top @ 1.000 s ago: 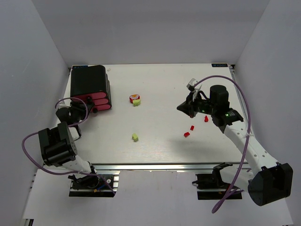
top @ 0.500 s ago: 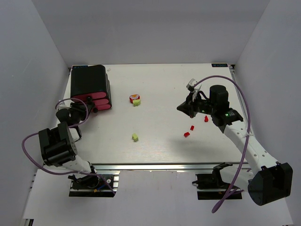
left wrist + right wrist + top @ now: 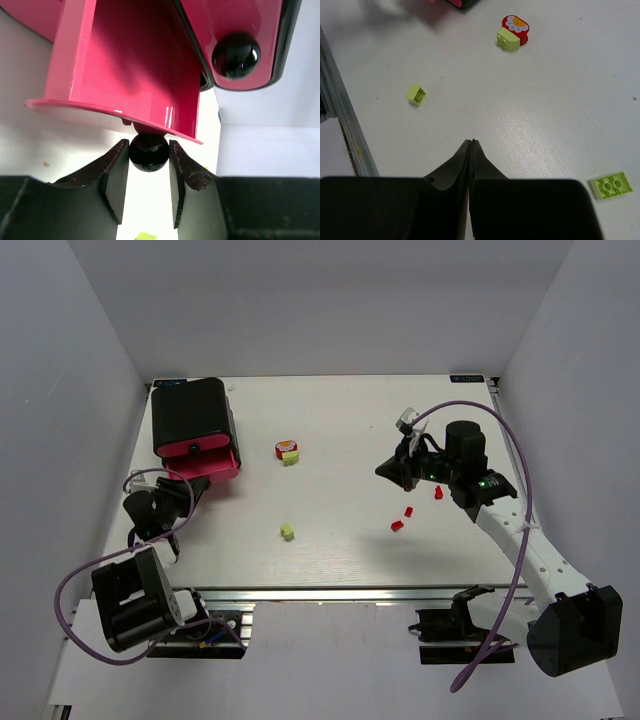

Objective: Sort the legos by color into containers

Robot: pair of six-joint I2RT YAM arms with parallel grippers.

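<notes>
- Left hand (image 3: 148, 146) pinches the black knob (image 3: 148, 155) of a pink drawer (image 3: 125, 65) standing out from its black housing (image 3: 185, 410)
- Right hand (image 3: 471, 144) is pressed shut, seemingly empty, above the table (image 3: 340, 420); legos (image 3: 415, 94) lie scattered there

Your glossy black rounded housing (image 3: 190, 412) stands far left on the white table (image 3: 340, 405). One magenta-pink plastic drawer (image 3: 205, 462) juts toward the near edge, its small black knob (image 3: 148, 151) pinched by the left gripper (image 3: 147, 146). Tiny lime-yellow plastic bricks (image 3: 287, 531) lie mid-table, tiny red plastic bricks (image 3: 398, 525) further right.
</notes>
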